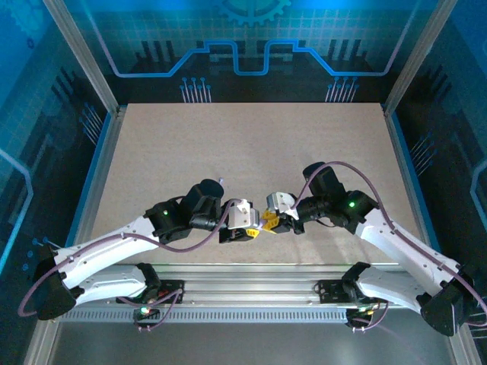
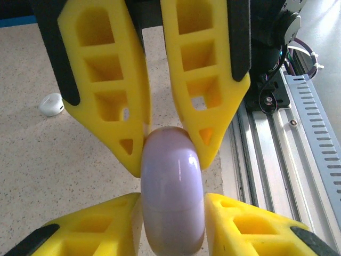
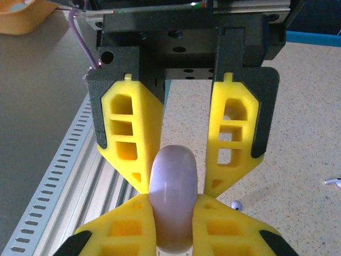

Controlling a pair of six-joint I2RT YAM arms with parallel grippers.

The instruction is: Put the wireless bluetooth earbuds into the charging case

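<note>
The lavender charging case (image 2: 172,192) is round, closed and held on edge between both grippers, well above the table near its front edge. My left gripper (image 2: 172,205) is closing on its near rim, and the right gripper's yellow fingers (image 2: 205,106) clamp the far rim. From the right wrist, the case (image 3: 171,200) sits in my right gripper (image 3: 171,208). From above, the left gripper (image 1: 247,228) and right gripper (image 1: 272,220) meet tip to tip. A small white earbud (image 2: 51,104) lies on the table. A tiny lavender earbud (image 3: 236,205) rests beside the fingers.
The aluminium rail (image 1: 251,277) at the table's front edge runs right beside the grippers. Another small pale object (image 3: 333,181) lies at the right edge of the right wrist view. An orange bin (image 3: 21,13) stands off the table. The speckled tabletop (image 1: 251,152) stretches behind the arms.
</note>
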